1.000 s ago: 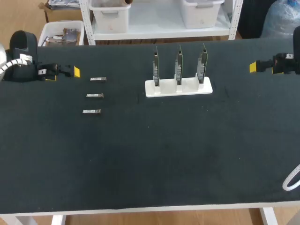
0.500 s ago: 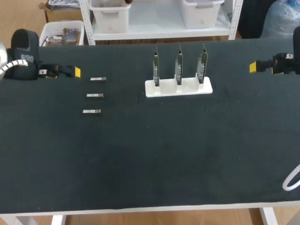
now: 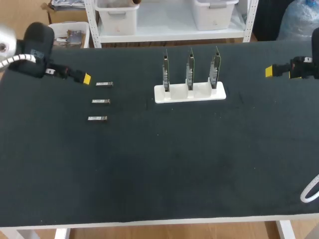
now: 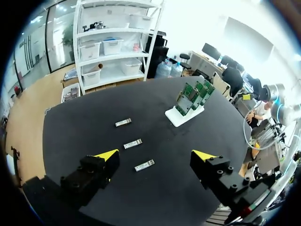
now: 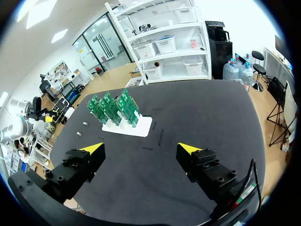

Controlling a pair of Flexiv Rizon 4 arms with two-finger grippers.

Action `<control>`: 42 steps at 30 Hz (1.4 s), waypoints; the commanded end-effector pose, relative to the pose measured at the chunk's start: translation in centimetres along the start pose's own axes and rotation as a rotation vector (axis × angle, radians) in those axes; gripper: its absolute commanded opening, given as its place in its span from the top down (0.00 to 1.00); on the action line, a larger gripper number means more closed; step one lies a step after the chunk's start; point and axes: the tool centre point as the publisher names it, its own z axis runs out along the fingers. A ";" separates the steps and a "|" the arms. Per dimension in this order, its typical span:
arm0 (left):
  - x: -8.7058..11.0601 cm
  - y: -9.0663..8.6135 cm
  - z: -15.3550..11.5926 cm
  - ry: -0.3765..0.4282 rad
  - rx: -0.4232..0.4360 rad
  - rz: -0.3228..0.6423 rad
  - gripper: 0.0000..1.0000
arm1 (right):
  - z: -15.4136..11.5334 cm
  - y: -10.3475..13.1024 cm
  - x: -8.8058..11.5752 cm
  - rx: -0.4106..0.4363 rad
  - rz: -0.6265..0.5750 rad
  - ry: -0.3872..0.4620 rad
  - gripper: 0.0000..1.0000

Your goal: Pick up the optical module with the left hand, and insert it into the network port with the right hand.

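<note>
From the head camera, three small silver metal optical modules lay in a short column on the black matte table top. They sat at about 10 o'clock from its centre, apart from one another and touched by nothing. The left gripper hung over the far left corner, also at 10 o'clock, with its yellow tip just beside the farthest module of the column. Its wrist view showed the two fingers spread wide with nothing held, and all three modules lying ahead of them on the mat. At 12 o'clock, close to the far edge, stood the white plastic holder carrying three upright green circuit boards. Their ports could not be made out. A band of bare mat separated the holder from the modules at its 9 o'clock. The right gripper hung at 2 o'clock near the far right edge, well apart from the holder. Its fingers were also wide apart and held nothing, and the boards stood ahead of them. From the holder, a broad stretch of black surface ran to the near edge at 6 o'clock. A loop of white cable showed at the 4 o'clock edge.
</note>
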 end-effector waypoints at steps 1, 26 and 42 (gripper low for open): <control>-0.2 -0.2 0.5 0.048 -0.008 0.000 0.00 | 0.0 0.0 0.0 0.000 0.000 0.000 0.00; 0.5 -0.5 0.7 0.039 0.073 -0.043 0.00 | 0.0 0.0 0.0 0.000 0.000 0.000 0.00; 0.3 -3.5 3.7 0.134 0.184 0.115 0.00 | 0.0 0.0 0.0 0.000 0.000 0.000 0.00</control>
